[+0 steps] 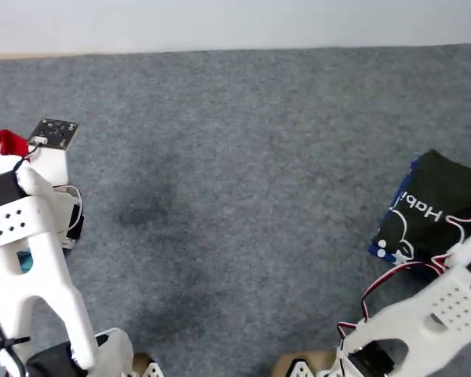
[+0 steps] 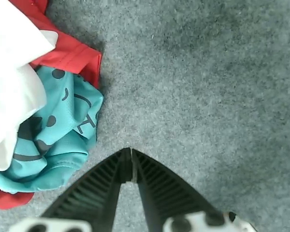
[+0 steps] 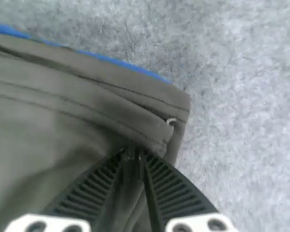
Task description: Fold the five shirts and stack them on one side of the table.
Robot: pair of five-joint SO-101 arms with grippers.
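Noted left end effector (image 2: 131, 163) closed, empty; right end effector (image 3: 134, 157) closed against black shirt (image 3: 63, 111) hem.
Could snag hem on lifting, undoing fold.

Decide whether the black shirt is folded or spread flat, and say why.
Folded: the black shirt is a compact bundle, its doubled edges lying over a blue cloth.

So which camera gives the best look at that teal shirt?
The left wrist view: the teal shirt lies crumpled, its dark print plain, beside a white shirt and a red shirt. The high view catches a teal sliver behind the left arm. The right wrist view faces a black shirt.
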